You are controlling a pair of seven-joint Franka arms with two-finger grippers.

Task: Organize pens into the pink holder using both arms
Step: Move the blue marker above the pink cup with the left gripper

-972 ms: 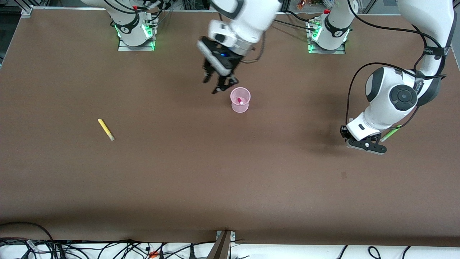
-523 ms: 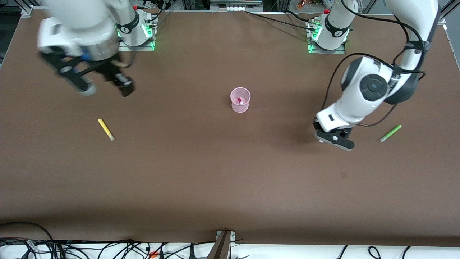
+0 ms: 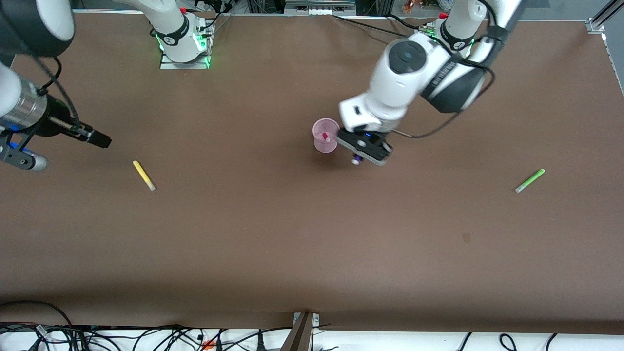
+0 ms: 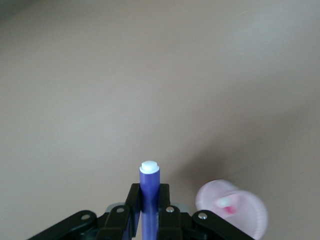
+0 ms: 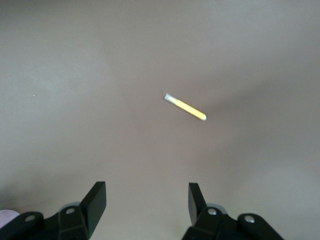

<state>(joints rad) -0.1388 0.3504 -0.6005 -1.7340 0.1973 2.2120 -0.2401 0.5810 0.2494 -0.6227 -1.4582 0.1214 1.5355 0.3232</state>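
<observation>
Pens lay scattered across the brown table point(image 3: 302, 234) as the left gripper point(image 3: 363, 152), beside the pink holder point(image 3: 325, 135), clamped a purple pen point(image 4: 149, 192), its lower length hidden between the fingers. A magenta pen point(image 3: 326, 137) stood inside the holder, only its tip showing. The right gripper point(image 5: 147, 200) hung with fingers spread over bare table at the right arm's end, partly cut off in the front view, near the yellow pen point(image 3: 144, 175). A green pen point(image 3: 530, 180) lay toward the left arm's end.
</observation>
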